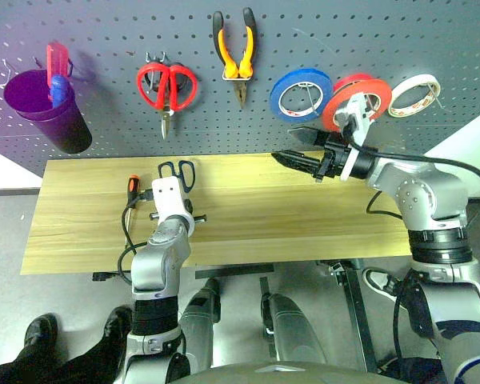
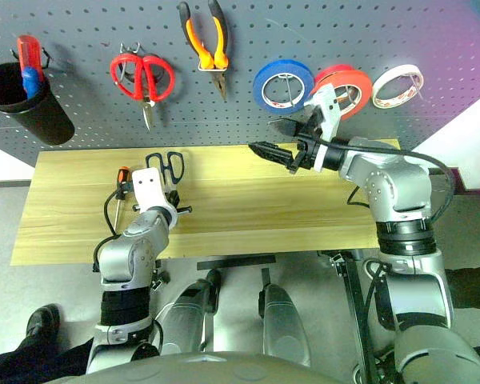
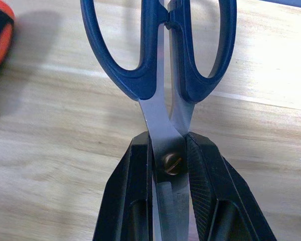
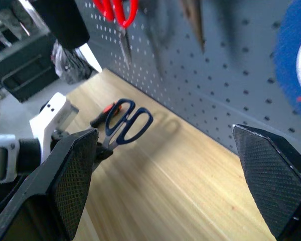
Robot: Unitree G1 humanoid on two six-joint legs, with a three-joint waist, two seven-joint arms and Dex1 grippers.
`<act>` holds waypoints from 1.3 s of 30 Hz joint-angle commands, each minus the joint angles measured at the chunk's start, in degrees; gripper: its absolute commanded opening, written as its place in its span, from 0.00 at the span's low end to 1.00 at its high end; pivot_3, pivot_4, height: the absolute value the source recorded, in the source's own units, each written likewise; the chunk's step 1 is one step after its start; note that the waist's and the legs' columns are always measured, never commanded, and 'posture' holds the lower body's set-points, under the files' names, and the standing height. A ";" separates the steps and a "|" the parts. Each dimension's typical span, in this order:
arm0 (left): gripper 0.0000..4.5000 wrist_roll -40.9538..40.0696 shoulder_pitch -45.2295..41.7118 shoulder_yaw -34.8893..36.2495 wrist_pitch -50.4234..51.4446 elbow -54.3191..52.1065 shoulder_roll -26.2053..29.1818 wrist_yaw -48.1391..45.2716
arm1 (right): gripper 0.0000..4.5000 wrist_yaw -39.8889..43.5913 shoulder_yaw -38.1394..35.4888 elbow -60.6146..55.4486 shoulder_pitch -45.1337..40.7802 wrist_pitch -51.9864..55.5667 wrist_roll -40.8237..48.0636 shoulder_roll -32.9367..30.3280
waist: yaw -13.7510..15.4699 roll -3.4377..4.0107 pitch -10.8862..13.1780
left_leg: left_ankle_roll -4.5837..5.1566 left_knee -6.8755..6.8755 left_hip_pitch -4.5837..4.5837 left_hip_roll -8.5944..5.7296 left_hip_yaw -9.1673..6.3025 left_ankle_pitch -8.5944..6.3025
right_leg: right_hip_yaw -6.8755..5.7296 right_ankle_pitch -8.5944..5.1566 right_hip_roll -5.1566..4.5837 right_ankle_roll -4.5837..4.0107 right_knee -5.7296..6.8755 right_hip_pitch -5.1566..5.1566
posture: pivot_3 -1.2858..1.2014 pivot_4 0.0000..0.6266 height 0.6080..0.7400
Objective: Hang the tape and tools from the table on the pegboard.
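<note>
Pinching the dark-handled scissors (image 3: 165, 75) at their pivot screw, the left gripper (image 3: 169, 170) leaves both handle loops free, which I judge suits slipping a loop over a hook. They sit left of centre in the left eye view, over the table (image 1: 304, 216) beside the screwdriver (image 1: 132, 186). The right gripper (image 1: 302, 150), jaws spread and empty, hovers just below the orange-red tape (image 1: 342, 100) hanging on the pegboard (image 1: 104, 32), upper right. The pliers (image 1: 234, 48) hang at top centre.
</note>
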 commanded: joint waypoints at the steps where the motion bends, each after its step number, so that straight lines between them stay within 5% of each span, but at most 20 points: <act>1: 0.14 0.73 0.62 -1.58 -2.91 -3.70 3.20 -2.88 | 1.00 3.48 -1.27 0.03 -1.01 0.31 1.84 -1.21 | 0.10 0.00 0.00 | 0.00 -0.01 0.00 0.00 0.00 0.00 | 0.00 0.00 0.00 0.00 0.00 -0.01 | 0.52 0.57 1.00; 9: 0.14 0.88 0.01 -3.93 -8.82 -0.01 11.32 -11.17 | 1.00 7.51 -0.49 4.58 -2.85 -2.49 -0.91 -2.51 | 1.38 0.01 -0.01 | -0.07 0.00 0.00 -0.01 0.00 0.04 | 0.00 0.00 -0.02 -0.01 0.01 -0.05 | 0.52 0.55 1.00; 39: 0.14 -3.11 13.20 -6.79 -28.43 -9.52 17.98 -28.35 | 1.00 16.64 0.17 11.89 -2.60 -8.52 -6.97 -6.56 | 1.70 0.08 -0.07 | -0.40 0.04 -0.05 -0.05 -0.03 0.24 | -0.10 0.01 -0.10 -0.01 0.01 -0.05 | 0.52 0.46 1.00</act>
